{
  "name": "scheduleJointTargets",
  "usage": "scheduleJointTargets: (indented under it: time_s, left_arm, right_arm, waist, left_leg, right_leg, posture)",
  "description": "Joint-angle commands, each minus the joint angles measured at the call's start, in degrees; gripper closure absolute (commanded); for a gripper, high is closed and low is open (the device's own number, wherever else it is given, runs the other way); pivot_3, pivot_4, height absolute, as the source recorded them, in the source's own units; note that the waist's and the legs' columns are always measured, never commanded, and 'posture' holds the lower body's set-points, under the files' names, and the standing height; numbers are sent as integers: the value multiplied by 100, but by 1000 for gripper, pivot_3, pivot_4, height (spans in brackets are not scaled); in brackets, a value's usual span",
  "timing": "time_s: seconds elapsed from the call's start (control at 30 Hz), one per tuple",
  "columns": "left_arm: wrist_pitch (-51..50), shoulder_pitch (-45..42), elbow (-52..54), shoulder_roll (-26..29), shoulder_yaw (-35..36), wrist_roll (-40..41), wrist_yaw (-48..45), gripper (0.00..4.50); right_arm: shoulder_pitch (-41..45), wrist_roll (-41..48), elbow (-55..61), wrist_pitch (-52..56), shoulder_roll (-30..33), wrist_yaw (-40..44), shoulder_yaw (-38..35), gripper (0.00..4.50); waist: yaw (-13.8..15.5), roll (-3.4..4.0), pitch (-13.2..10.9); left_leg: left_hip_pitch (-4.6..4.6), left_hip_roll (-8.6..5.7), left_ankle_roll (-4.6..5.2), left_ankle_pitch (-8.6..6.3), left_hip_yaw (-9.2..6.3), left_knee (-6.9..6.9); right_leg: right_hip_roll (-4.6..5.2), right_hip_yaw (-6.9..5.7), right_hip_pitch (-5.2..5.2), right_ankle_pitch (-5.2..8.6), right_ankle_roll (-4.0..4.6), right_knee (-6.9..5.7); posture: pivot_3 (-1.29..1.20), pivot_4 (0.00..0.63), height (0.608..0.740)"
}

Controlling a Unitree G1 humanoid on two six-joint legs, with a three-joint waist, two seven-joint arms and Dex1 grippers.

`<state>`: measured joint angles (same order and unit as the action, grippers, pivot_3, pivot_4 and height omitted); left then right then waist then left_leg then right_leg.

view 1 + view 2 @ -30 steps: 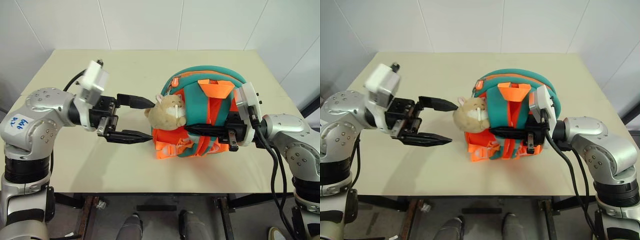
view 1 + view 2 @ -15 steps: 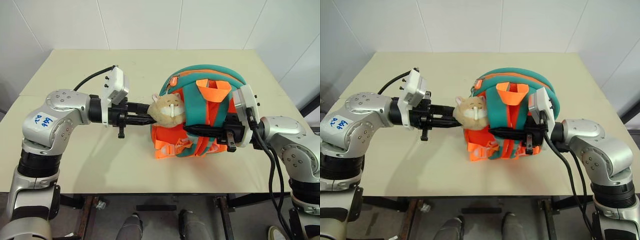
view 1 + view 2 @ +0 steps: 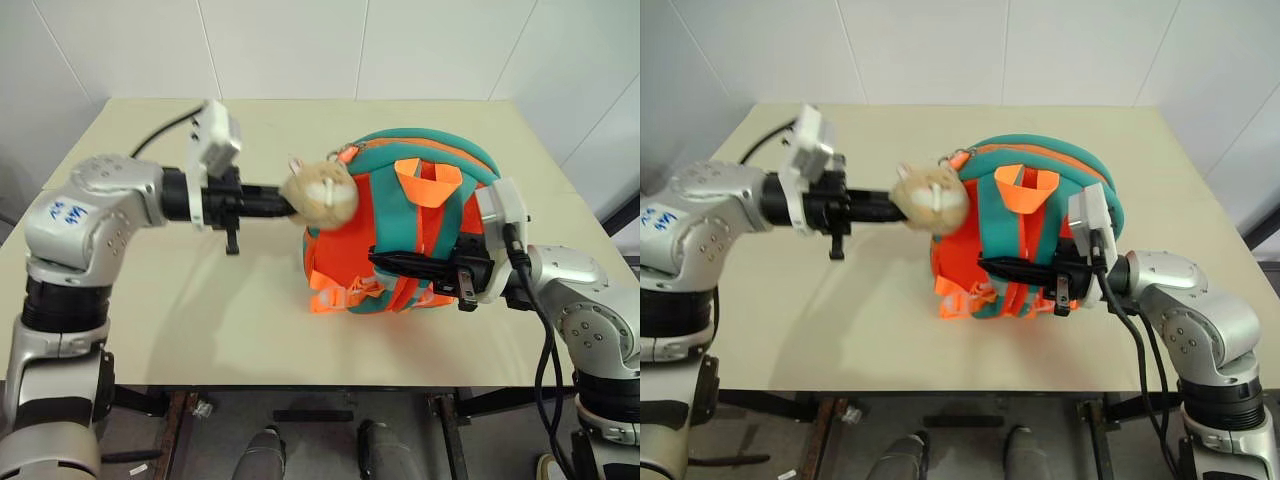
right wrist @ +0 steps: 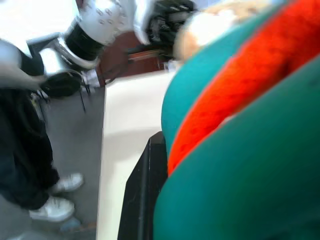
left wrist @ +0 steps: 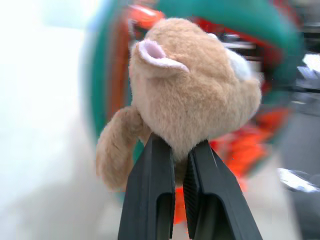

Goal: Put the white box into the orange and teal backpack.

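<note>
The orange and teal backpack (image 3: 400, 230) stands on the beige table (image 3: 200, 300), straps facing me. Its tan plush charm (image 3: 320, 190) hangs at the upper left side. My left gripper (image 5: 177, 150) is shut on the underside of that charm and holds it raised beside the backpack. My right gripper (image 3: 385, 260) reaches in from the right and lies across the teal shoulder straps (image 3: 455, 215), shut on one of them. The white box is out of view.
Bare tabletop lies to the left of and in front of the backpack, and a white wall runs behind the table. Beyond the table edge, a person's dark trousers and white shoes (image 4: 52, 207) stand on the floor.
My left gripper went from open beside the charm to shut on it, then moved a little with it. The backpack's top shifted a little. The right gripper stayed put.
</note>
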<state>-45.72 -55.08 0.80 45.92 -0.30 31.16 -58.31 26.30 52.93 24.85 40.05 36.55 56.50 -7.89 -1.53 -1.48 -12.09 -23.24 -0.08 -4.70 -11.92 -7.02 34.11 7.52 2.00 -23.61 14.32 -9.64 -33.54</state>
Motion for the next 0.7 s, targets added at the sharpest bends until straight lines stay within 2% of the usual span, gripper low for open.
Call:
scheduleJointTargets:
  time_s: [0.03,0.33,0.57,0.7]
  left_arm:
    - [78,-125,-267,72,137,-200,138,4495]
    - [-46,-267,-1253,190,-138,-601,16,4495]
    - [459,-325,-2355,123,-968,-1315,-553,4495]
    - [1054,-394,-2939,53,-1578,-2005,-792,4495]
  right_arm:
    - [-75,265,289,-206,-57,21,-250,4500]
    - [-431,438,518,-237,-77,-181,-230,4500]
    - [-413,461,532,-221,-60,-279,-173,4500]
    - [-398,449,540,-213,-50,-320,-159,4500]
  waist:
    - [-1,0,0]
    - [-13,0,0]
    - [-3,0,0]
    - [-2,0,0]
  left_leg:
    - [-1,0,0,0,0,0]
    - [2,0,0,0,1,-2]
    - [3,1,0,0,0,-2]
    - [1,1,0,0,1,-3]
  right_leg:
    - [0,0,0,0,-1,0]
    - [-1,0,-2,-1,-1,-6]
    - [-1,0,-2,0,1,-7]
    - [-1,0,-2,0,1,-2]
  posture:
    - [0,150,740]
    - [0,150,740]
    - [0,150,740]
    - [0,150,740]
